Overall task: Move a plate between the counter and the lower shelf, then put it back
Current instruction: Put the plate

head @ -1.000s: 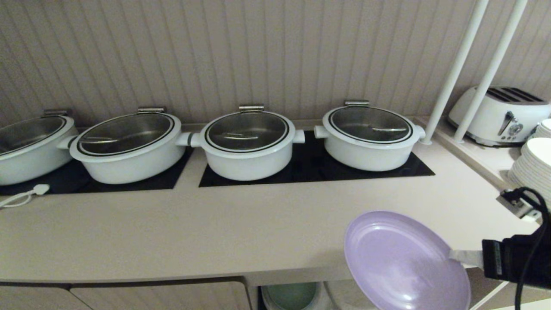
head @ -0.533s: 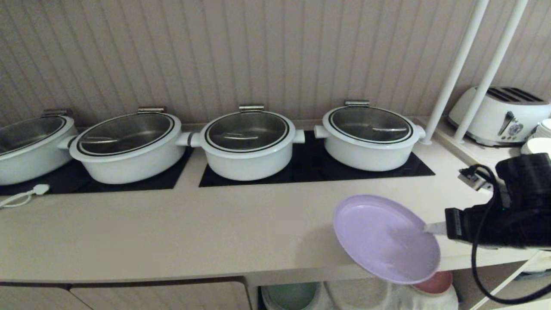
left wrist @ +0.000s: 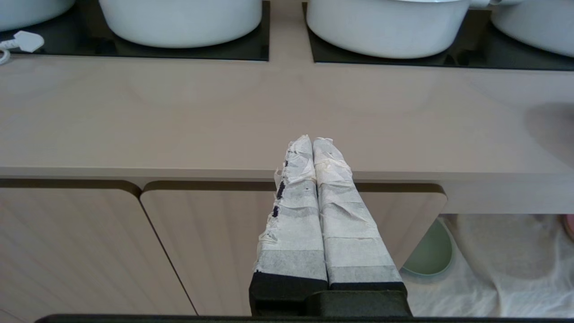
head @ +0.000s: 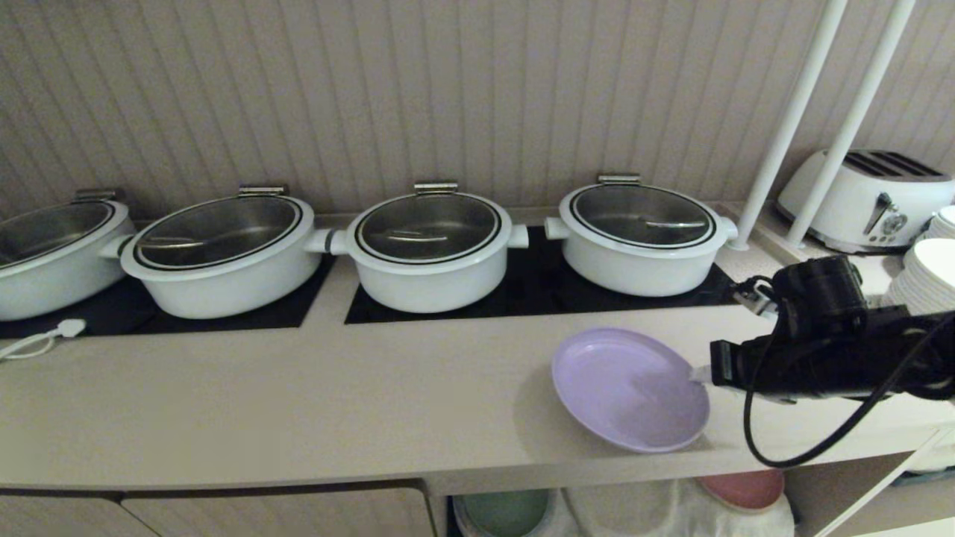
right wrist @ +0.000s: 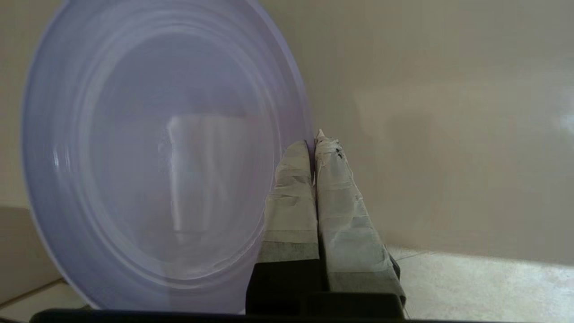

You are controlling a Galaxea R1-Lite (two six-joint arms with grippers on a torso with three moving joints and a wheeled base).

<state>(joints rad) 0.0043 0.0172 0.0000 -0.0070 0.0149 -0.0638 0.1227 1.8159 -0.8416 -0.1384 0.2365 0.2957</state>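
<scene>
Plate (head: pixel 630 388), pale lilac, lower right of head frame, over front strip of counter (head: pixel 298 403), tilted, near edge low; can't tell if touching. I have right gripper (head: pixel 701 373) jaws clamped on its right rim, arm reaching in level from frame right. Plate lies left of jaws. Left gripper (left wrist: pixel 314 146) parked before cabinet doors, jaws together, empty. Lower shelf (head: pixel 671 514) directly below.

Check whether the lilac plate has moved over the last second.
Yes. Gripped at its rim by the right gripper, the plate has come down over the counter and gone left, toward the rightmost pot.
</scene>
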